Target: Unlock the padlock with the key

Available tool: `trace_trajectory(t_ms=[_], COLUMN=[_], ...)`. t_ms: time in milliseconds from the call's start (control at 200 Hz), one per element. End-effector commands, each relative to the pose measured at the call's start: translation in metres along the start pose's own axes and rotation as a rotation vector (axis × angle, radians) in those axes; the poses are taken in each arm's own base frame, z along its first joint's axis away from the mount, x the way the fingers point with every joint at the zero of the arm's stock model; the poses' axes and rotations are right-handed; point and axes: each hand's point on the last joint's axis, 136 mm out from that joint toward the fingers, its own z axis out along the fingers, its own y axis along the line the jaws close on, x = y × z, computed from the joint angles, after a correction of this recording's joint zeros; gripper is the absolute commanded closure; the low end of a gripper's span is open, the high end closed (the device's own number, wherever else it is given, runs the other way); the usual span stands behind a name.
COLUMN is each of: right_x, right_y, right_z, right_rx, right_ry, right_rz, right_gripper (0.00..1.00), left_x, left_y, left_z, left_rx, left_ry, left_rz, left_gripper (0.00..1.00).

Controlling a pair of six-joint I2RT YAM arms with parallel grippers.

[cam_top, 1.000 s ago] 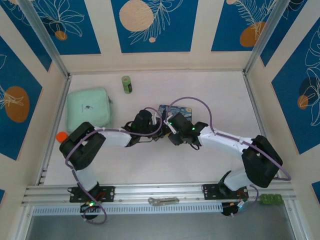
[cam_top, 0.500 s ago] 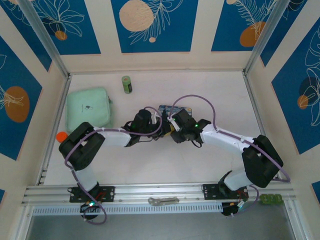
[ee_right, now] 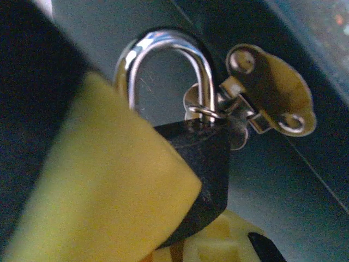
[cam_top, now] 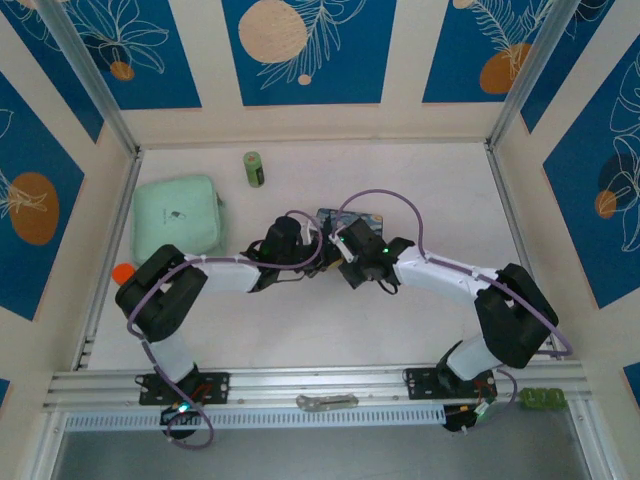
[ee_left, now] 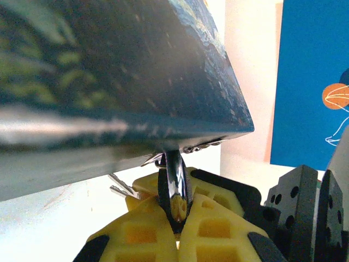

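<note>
though hung by its shackle through the brass hasp [ee_right: 267,93] on the front of the blue tin [cam_top: 362,217], free to swing, hence two grips around the padlock [ee_right: 210,158]. held across the dark body by the right gripper [ee_right: 169,218], yellow pad [ee_right: 109,191] over its left side, closed tight, probably to keep the keyhole end from turning away. met from below by the left gripper [ee_left: 177,226], pinched narrow on a thin dark metal piece just under the tin's edge: either the padlock's lower end or the key at its keyhole, cannot tell which edge-on. shackle not yet sprung. crowding any approach: both grippers and the tin's overhang. well apart on the table [cam_top: 420,320], not in the way: a mint-green pouch [cam_top: 178,218], a small green roll [cam_top: 254,168], an orange cap [cam_top: 124,271] beside the left arm. on the near rail [cam_top: 250,383], a flat silvery piece [cam_top: 326,402], too long for the key.
</note>
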Motion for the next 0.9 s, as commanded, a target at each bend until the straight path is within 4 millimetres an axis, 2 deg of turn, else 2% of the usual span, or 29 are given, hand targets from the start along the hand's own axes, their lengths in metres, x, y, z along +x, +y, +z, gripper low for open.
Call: trace_trajectory(t_ms=[0,245,405,520,685,895], right_x=[-0.025,-0.034,-0.036,-0.034,-0.031,-0.021], right_y=[0.0,0.001,-0.006,-0.012,-0.014,-0.017], right_z=[-0.014,-0.031,-0.033,-0.031,-0.029,-0.027], right_rx=[-0.121,-0.519,-0.68,-0.728,-0.739,-0.687], right_ry=[-0.074,-0.075,-0.055,-0.044,-0.034,-0.027], right_rz=[0.146,0.421,0.56,0.616,0.614,0.587], right_gripper=[1.0,1.0,1.0,1.0,1.0,1.0], left_x=[0.002,0.011,0.021,0.028,0.033,0.018], left_y=[-0.031,-0.019,-0.025,-0.021,0.003,0.011], left_z=[-0.006,-0.004,-0.004,-0.003,0.001,-0.002], left_rx=[0.104,0.136,0.185,0.191,0.156,0.174], left_ry=[0.008,0.028,0.074,0.11,0.126,0.041], left_rz=[0.053,0.095,0.195,0.236,0.187,0.118], left_gripper=[1.0,1.0,1.0,1.0,1.0,1.0])
